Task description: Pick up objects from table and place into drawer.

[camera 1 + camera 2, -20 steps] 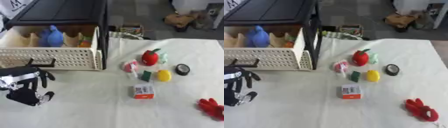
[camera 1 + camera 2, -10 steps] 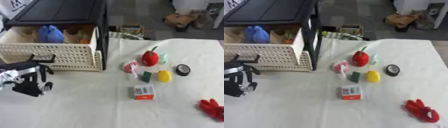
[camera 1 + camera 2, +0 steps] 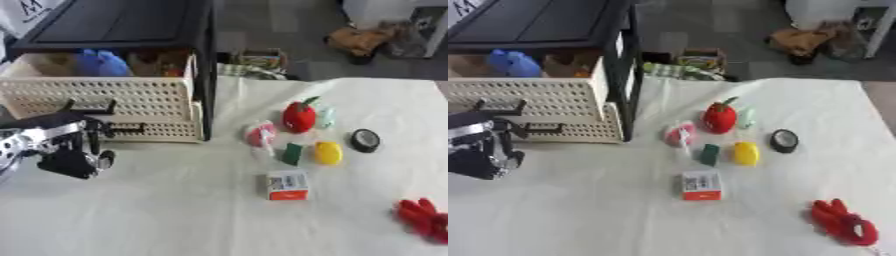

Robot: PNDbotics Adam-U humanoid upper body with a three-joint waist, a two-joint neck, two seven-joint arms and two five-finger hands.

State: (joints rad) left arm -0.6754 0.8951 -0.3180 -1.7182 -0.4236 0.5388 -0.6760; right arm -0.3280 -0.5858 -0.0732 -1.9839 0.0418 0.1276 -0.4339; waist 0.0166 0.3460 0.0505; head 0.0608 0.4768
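Observation:
A cream perforated drawer (image 3: pixel 105 102) stands partly out of a black cabinet (image 3: pixel 122 22), with a blue thing (image 3: pixel 101 62) and other small items inside. My left hand (image 3: pixel 70 152) is at the table's left, just in front of the drawer's black handle (image 3: pixel 87 107), fingers curled and holding nothing. On the white table lie a red pepper-like toy (image 3: pixel 299 116), a pink round thing (image 3: pixel 260 135), a green block (image 3: pixel 291 153), a yellow piece (image 3: pixel 328 152), a black disc (image 3: pixel 364 140), a small white and orange box (image 3: pixel 287 186) and a red toy (image 3: pixel 422 218). The right hand is out of sight.
A pale green item (image 3: pixel 325 117) sits just to the right of the red pepper-like toy. Beyond the table's far edge the floor holds a box (image 3: pixel 258 59) and a brown heap (image 3: pixel 359 40). The table's front left and middle show bare white cloth (image 3: pixel 175 215).
My left hand has moved up the table toward the drawer front. The drawer has slid further into the cabinet, so less of its inside shows. The loose items have not moved.

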